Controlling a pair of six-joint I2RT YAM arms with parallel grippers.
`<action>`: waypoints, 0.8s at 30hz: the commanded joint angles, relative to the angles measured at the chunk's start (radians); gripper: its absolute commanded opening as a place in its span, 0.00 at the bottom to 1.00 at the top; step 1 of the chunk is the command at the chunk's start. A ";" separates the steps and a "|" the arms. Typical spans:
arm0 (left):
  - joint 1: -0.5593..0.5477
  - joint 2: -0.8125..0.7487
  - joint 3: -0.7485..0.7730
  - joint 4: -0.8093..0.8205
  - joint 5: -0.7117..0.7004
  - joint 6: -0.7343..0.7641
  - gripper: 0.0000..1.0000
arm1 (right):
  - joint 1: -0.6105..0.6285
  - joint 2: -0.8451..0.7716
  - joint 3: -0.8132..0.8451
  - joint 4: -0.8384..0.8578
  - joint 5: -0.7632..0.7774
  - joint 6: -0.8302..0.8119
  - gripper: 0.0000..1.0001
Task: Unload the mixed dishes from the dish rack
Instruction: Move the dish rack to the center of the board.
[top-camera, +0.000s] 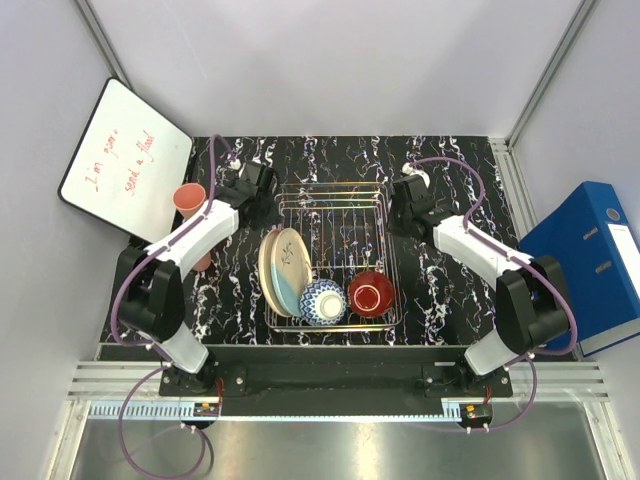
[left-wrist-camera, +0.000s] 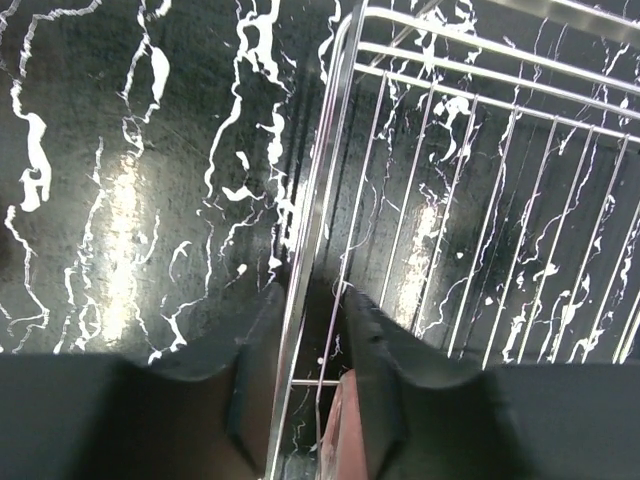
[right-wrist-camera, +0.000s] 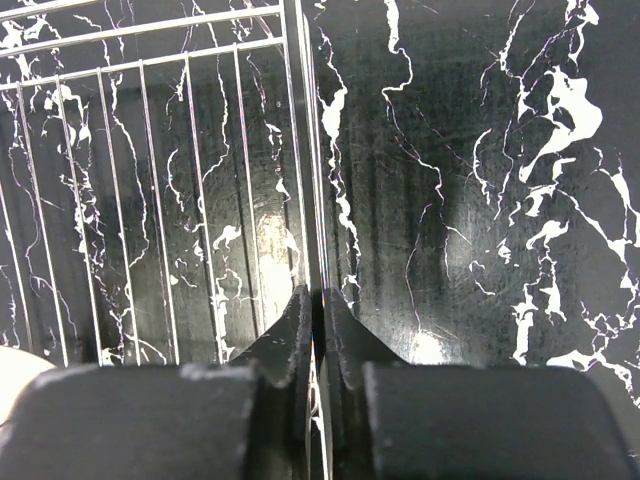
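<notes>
The silver wire dish rack (top-camera: 330, 186) stands mid-table. Inside, two cream plates (top-camera: 283, 268) lean at its left, with the blue-white patterned bowl (top-camera: 323, 301) and the glossy red bowl (top-camera: 371, 293) at its near end. A salmon-pink cup (top-camera: 190, 197) stands outside, left of the rack, partly under my left arm. My left gripper (top-camera: 262, 190) is at the rack's far left corner. In the left wrist view (left-wrist-camera: 312, 300) it is closing on the rack's left wall (left-wrist-camera: 335, 150). My right gripper (top-camera: 398, 205) is shut tight on the right rim (right-wrist-camera: 300, 150), as the right wrist view (right-wrist-camera: 318, 295) shows.
A whiteboard (top-camera: 125, 160) leans at the far left and a blue binder (top-camera: 590, 260) lies at the right, off the black marbled mat (top-camera: 450, 290). White walls close in the back and sides. A reddish-brown surface (left-wrist-camera: 348, 430) shows low between my left fingers; I cannot identify it.
</notes>
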 joint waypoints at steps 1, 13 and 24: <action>-0.005 0.015 -0.005 0.031 0.027 0.016 0.22 | -0.005 0.028 -0.021 0.021 0.003 0.009 0.00; 0.003 0.069 0.143 -0.018 0.002 0.064 0.00 | -0.022 0.072 0.068 0.055 -0.030 0.054 0.00; 0.085 0.339 0.443 -0.074 0.060 0.093 0.00 | -0.126 0.293 0.306 0.052 -0.153 0.133 0.00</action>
